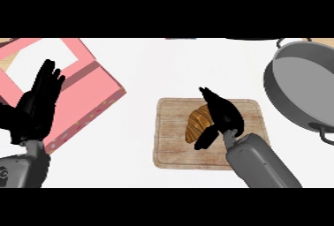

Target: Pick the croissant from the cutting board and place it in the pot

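A golden-brown croissant (195,122) lies on the wooden cutting board (173,150) at the middle of the counter. My right hand (225,115) sits over the croissant's right side, fingers stretched past its far end and the thumb reaching down along its near end; the hand is open around it and hides part of it. The grey pot (300,88) stands at the far right, empty, with a handle at its near side. My left hand (36,108) rests open at the left edge, fingers up.
An open pink box (85,88) lies at the left, partly behind my left hand. White counter top lies between the board and the pot. The pot's rim runs out of the view at the right.
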Tool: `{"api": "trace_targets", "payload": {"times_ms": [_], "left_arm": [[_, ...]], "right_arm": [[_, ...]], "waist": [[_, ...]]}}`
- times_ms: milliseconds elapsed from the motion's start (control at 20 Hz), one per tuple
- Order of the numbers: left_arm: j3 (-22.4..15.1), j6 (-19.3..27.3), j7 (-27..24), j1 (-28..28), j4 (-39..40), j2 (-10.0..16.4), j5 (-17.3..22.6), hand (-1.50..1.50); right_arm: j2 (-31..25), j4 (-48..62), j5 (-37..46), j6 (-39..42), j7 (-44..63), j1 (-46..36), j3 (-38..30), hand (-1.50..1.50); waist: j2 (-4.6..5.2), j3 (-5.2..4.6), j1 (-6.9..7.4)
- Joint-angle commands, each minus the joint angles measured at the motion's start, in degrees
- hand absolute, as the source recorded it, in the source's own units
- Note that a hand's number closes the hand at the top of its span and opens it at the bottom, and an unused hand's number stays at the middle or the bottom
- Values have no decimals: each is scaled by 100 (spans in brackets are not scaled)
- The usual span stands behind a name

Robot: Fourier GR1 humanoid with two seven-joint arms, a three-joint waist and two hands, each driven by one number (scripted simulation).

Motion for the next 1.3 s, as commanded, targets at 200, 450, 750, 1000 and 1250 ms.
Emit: {"api": "trace_targets", "payload": {"times_ms": [200, 450, 750, 1000, 1250], "left_arm": [[58, -180, 94, 477, -503, -113, -28, 0], [139, -121, 60, 182, -139, -146, -80, 0], [359, -374, 226, 15, -252, 11, 27, 0], [52, -167, 31, 324, -397, -368, -282, 0], [314, -256, -98, 27, 79, -237, -177, 0]], "right_arm": [[329, 588, 573, -62, -417, 194, -384, -150], [320, 501, 701, 513, -713, 35, -36, 150], [542, 760, 1171, 299, -1222, 57, -285, 150], [768, 1252, 1468, 102, -1510, -52, -368, 150], [491, -403, 1439, 909, -1436, 740, 242, 150]], "waist": [[-2, 1, 16], [-4, 0, -1], [-5, 1, 2], [-3, 1, 9], [-16, -2, -72]]}}
